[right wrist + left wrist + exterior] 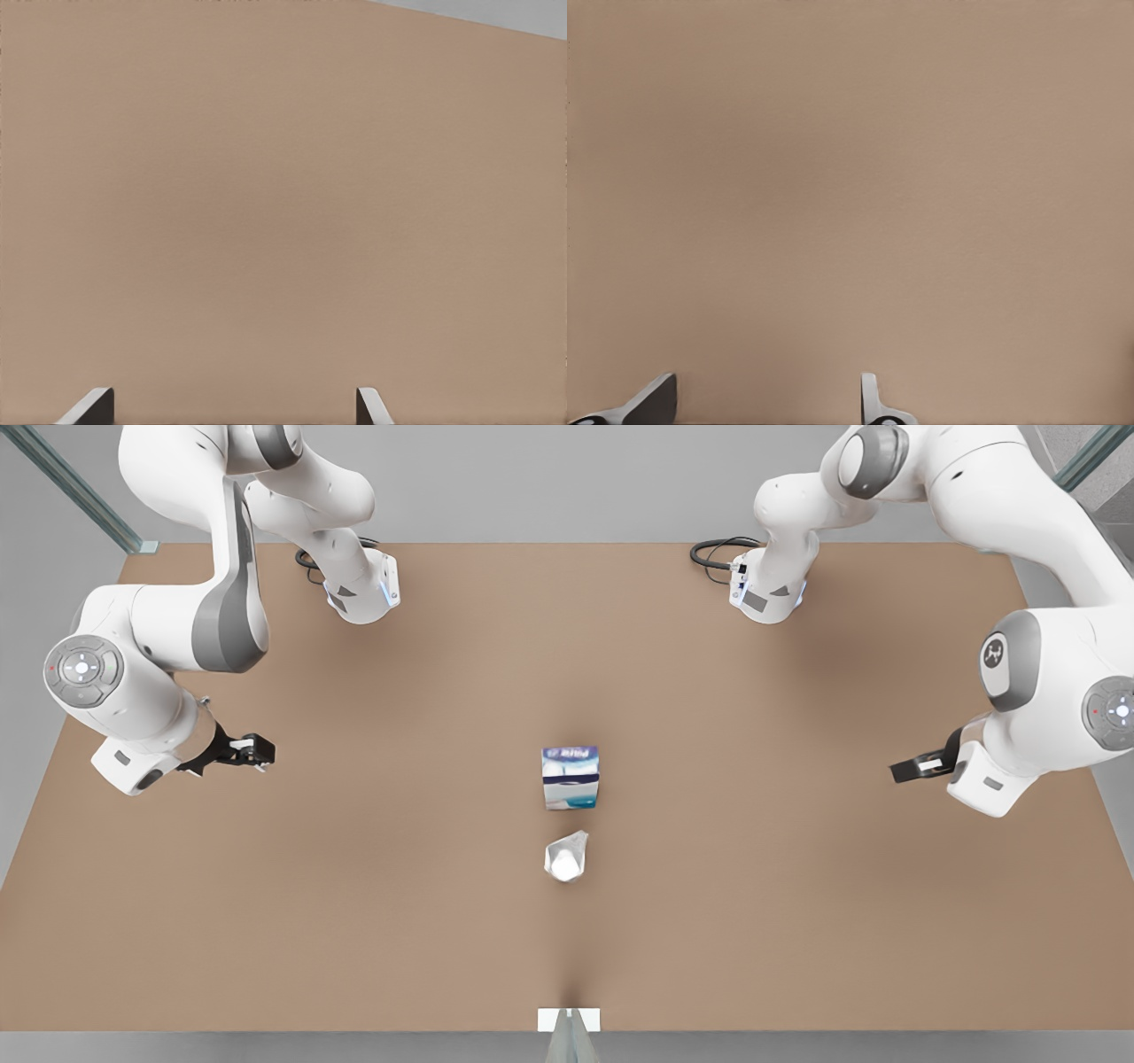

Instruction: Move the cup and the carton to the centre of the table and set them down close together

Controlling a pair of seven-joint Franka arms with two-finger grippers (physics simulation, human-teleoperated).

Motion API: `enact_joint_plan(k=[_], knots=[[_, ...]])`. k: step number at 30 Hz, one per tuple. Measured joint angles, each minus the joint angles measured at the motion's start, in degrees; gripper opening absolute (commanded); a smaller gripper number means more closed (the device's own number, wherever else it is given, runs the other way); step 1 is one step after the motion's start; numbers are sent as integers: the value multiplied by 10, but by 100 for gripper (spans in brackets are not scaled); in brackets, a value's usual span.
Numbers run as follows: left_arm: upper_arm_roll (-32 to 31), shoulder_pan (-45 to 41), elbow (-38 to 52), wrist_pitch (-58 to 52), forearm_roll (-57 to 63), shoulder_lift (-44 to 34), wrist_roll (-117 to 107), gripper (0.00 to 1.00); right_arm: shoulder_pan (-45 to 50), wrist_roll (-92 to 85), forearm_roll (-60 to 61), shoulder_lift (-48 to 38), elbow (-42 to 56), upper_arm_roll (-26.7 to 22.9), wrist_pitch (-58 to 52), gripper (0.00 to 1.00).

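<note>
Front cam overhead; wrist cams facing table (372, 921).

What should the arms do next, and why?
Probably no further grasp, just wait: the carton and cup already sit close together, not touching, near the middle of the table. The left gripper and right gripper are open over bare table, holding nothing.

Both arms are showing glossy white rounded shells with grey joint bands, round grey end caps bearing small red dots, black cables looping at their bases, and black-and-white jaws.
</note>
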Motion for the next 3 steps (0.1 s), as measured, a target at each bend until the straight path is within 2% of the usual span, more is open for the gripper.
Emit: enact_joint_plan(k=[3], knots=[[0, 1, 0, 6, 10, 2, 32, 100, 0, 0, 0, 0, 0, 0, 0, 100]])
